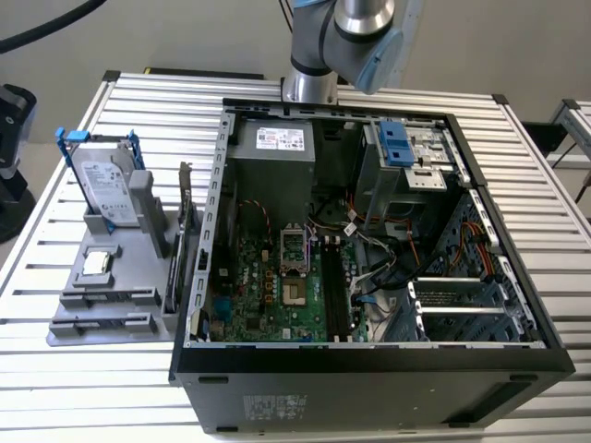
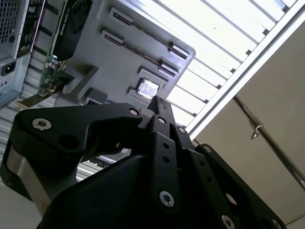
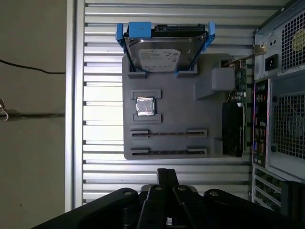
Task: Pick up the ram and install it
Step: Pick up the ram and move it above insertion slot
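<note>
Seemingly the ram [image 3: 169, 133] sits edge-on as a narrow dark strip in a slot of the grey tray [image 3: 181, 109], held between small clips at each end. A second strip like it lies in the next slot, nearer the tray's edge, and I cannot tell whether both are sticks. Just beyond the ram a square chip [image 3: 145, 106] rests in its own recess. At the tray's far end a drive [image 3: 164, 52] in a blue frame stands upright. Along the tray's side nearest the case [image 3: 281, 119] a card [image 3: 233, 129] stands on edge, close to the case's rear panel.

The gripper [image 3: 167, 172] hangs above the table [image 3: 102, 71], outside the tray's edge on the side of the two slots. Its fingers are pressed together with nothing seen between them. In the second wrist view the same closed tip [image 2: 159, 101] points toward the chip.

In the exterior view the tray lies at the exterior view's left of the open case, just beside its wall. Bare slatted table runs along the tray's other three sides. The arm [image 1: 346, 41] rises behind the case's rear edge. Inside the case, cables and drive cages crowd the exterior view's right, while the board at the left lies more open.
</note>
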{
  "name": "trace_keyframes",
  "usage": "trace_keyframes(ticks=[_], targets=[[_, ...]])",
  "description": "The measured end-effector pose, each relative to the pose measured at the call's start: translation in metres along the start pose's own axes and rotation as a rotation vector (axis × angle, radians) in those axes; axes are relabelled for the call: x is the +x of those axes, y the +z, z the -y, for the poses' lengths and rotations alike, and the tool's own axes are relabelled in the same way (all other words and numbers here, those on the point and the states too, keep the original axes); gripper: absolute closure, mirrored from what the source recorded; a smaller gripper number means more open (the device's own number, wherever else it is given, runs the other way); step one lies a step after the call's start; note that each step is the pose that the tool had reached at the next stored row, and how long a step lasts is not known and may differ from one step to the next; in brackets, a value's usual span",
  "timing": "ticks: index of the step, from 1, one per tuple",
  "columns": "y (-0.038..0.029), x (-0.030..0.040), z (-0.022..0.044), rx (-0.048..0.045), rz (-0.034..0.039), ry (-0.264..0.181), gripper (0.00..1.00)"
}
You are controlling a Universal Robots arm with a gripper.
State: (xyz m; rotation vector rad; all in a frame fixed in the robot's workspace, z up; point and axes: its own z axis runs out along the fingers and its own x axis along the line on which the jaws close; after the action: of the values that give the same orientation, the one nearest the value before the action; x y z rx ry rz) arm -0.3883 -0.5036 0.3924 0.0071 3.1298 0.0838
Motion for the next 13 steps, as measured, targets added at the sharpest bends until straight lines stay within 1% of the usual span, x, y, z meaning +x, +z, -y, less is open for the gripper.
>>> trace_keyframes(ticks=[10, 13], targets=[[0.0000, 0.0000, 0.0000, 0.0001, 0.0002, 0.003, 1.00], [0.0000, 0.0000, 0.0001, 0.0002, 0.0012, 0.021, 1.00]])
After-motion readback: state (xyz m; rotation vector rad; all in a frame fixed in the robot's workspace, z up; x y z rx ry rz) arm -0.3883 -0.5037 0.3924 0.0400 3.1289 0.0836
